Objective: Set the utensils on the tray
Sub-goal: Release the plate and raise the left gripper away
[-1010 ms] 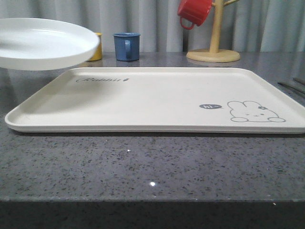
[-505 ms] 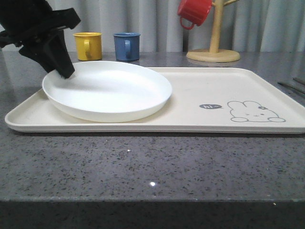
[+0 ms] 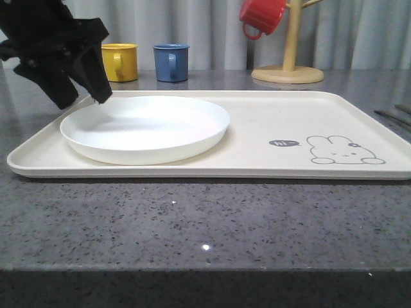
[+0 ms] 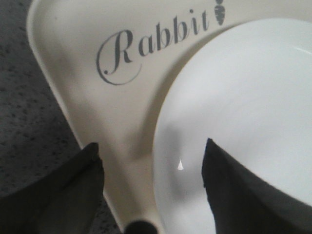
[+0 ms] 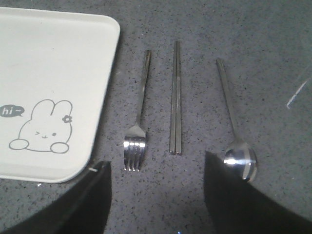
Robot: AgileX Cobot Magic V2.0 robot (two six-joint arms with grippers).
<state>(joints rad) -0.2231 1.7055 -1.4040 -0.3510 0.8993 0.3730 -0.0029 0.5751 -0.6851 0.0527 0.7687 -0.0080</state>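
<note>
The cream tray [image 3: 257, 138] with a grey rabbit drawing lies across the grey table. A round white plate [image 3: 146, 127] rests flat on its left half. My left gripper [image 3: 83, 99] hangs open over the plate's far left rim. In the left wrist view the rim of the plate [image 4: 234, 97] runs between the spread fingers [image 4: 73, 195], untouched, beside the "Rabbit" script on the tray [image 4: 68, 58]. Right of the tray's corner [image 5: 48, 58] a fork [image 5: 139, 114], flat chopsticks [image 5: 176, 97] and a spoon [image 5: 233, 122] lie side by side on the table. My right gripper [image 5: 156, 168] hovers open above them, holding nothing.
A yellow mug [image 3: 119, 61] and a blue mug [image 3: 171, 62] stand behind the tray. A wooden mug tree [image 3: 289, 58] carries a red mug [image 3: 262, 16] at the back. The table's front edge [image 3: 205, 269] is close to the camera. Utensil handles [image 3: 393, 117] show at the far right.
The left gripper brought the white plate in from the upper left and lowered it onto the tray. The plate now lies flat, and the gripper has let go and opened.
</note>
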